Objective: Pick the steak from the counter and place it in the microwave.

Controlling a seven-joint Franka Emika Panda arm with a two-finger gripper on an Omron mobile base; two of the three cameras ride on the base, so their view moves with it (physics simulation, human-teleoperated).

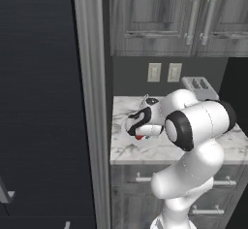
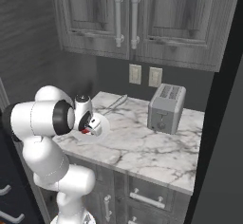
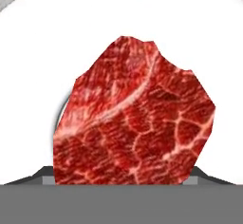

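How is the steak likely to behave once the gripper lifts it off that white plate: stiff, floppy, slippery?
The steak looks like a compact, blocky chunk, so it should probably hold its shape rather than droop. Its irregular angular outline suggests it won't roll. It is small beside the gripper, so likely light. On the smooth white plate it might skid if nudged.

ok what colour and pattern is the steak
Deep red, marbled with thin pale pink-white veins; the steak shows best in the hand view.

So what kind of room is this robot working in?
A kitchen, by the look of it, and a rendered one: a marble counter over drawers, a toaster by the wall outlets, wood cabinets above, and a raw steak on a white plate under the hand.
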